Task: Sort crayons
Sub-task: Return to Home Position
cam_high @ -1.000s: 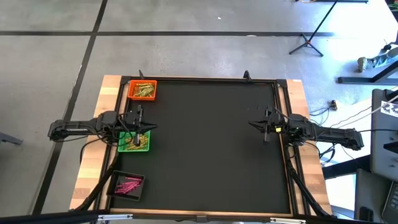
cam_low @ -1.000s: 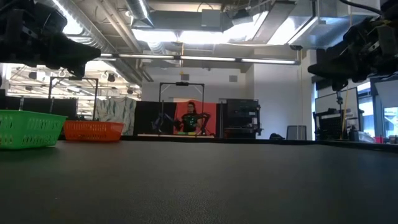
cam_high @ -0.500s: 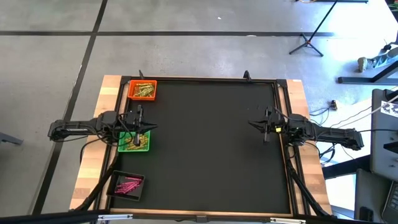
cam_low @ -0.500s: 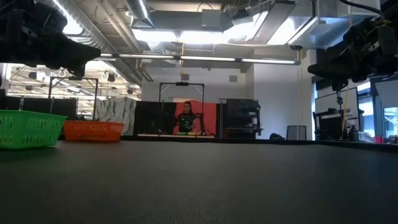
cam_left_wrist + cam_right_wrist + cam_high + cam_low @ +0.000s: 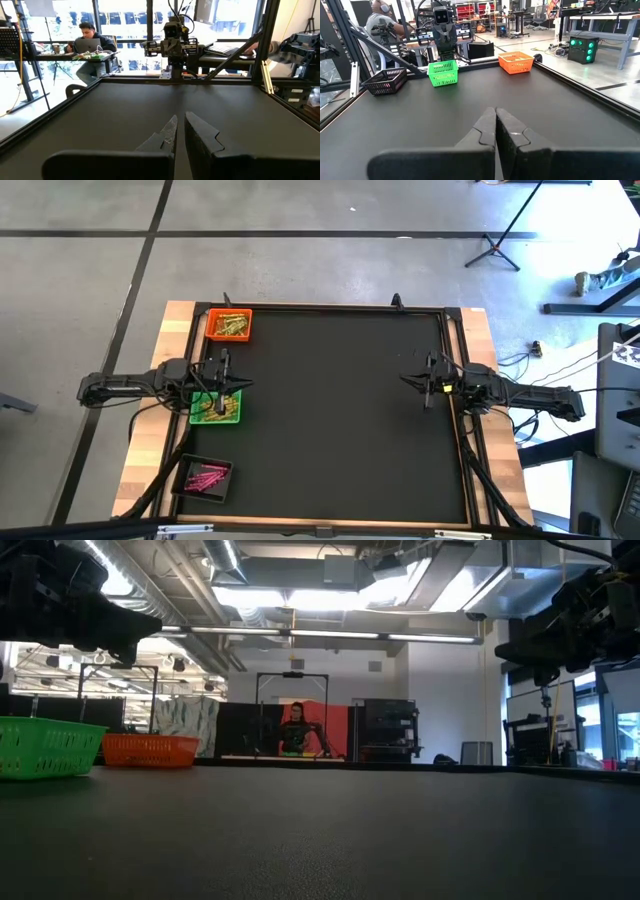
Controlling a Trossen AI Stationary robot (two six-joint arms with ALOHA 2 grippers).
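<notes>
Crayons (image 5: 229,325): all lie in three trays down the frame's left edge, orange tray (image 5: 229,324), green tray (image 5: 216,406), black tray (image 5: 203,477). Left gripper (image 5: 222,376), above the green tray: nearly closed, empty. Right gripper (image 5: 427,385), right of centre: closed, empty. You should check each tray for strays before retiring.

One camera hangs high above and looks straight down on the whole black table (image 5: 330,420), with the three small baskets along one side. Another sits right at table height and looks flat across the top into the big room. Each arm has a camera looking across the table at the other arm, and the green basket (image 5: 443,73) shows in three views.
</notes>
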